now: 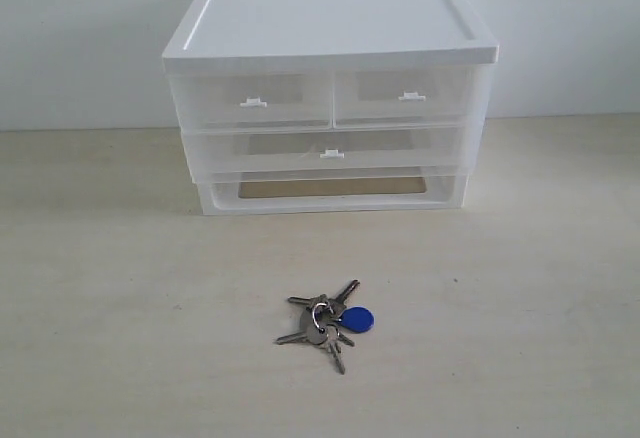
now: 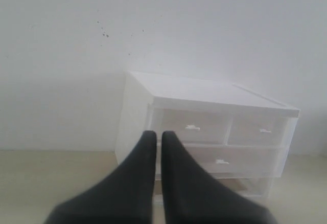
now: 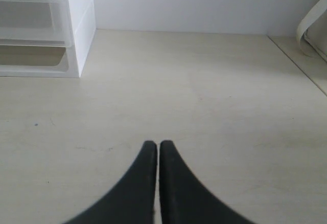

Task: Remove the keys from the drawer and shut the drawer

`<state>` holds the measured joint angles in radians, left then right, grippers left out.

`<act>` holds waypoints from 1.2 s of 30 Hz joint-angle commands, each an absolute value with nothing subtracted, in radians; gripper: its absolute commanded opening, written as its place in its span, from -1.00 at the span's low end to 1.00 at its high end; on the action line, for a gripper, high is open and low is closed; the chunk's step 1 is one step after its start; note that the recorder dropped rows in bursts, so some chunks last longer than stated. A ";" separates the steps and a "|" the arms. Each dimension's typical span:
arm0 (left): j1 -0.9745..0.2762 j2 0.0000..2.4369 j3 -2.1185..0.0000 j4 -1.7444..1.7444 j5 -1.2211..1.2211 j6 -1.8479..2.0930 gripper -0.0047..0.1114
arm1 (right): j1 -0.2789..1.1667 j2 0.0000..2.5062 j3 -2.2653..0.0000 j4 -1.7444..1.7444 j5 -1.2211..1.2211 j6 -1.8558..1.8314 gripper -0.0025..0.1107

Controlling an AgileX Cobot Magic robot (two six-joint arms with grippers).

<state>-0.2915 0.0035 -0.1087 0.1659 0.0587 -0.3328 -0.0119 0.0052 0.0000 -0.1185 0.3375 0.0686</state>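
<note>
Keys point(image 1: 325, 322): several silver metal keys fanned off one ring, with a round glossy blue tag point(image 1: 356, 320) on its right. They lie flat on the counter point(image 1: 120, 288) in front of the unit point(image 1: 330, 18), well apart from it.

Unit: opaque white lid with a raised rim, frosted translucent plastic body. Drawer point(image 1: 285, 93), upper left, sits flush with the front, small white tab point(image 1: 253, 102) centred. Right drawer point(image 1: 405, 93) beside it looks the same. Wide drawer point(image 1: 330, 150) below is also flush.

Counter: pale beige, matte, faint wood-like grain, a few specks. Wall point(image 1: 80, 38): plain white, with dark flecks in the left wrist view.

Left claw point(image 2: 155, 137): smooth black tapered fingers pressed together, nothing between, pointing at the unit. Right claw point(image 3: 155, 144): same, tips together, empty, over the counter to the right of the unit.
</note>
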 commanded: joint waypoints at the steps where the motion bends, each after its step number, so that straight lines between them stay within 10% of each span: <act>1: -0.296 0.000 -0.101 0.154 0.034 -0.344 -0.84 | -0.019 0.000 0.000 -0.117 0.334 0.070 -0.96; 36: -0.054 0.000 0.000 -0.058 0.057 0.063 -0.84 | -0.019 0.000 0.000 -0.117 0.334 0.070 -0.96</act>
<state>-0.0582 0.0035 -0.0098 -0.0815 0.0523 0.0461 -0.0119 0.0052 0.0000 -0.1185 0.3375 0.0686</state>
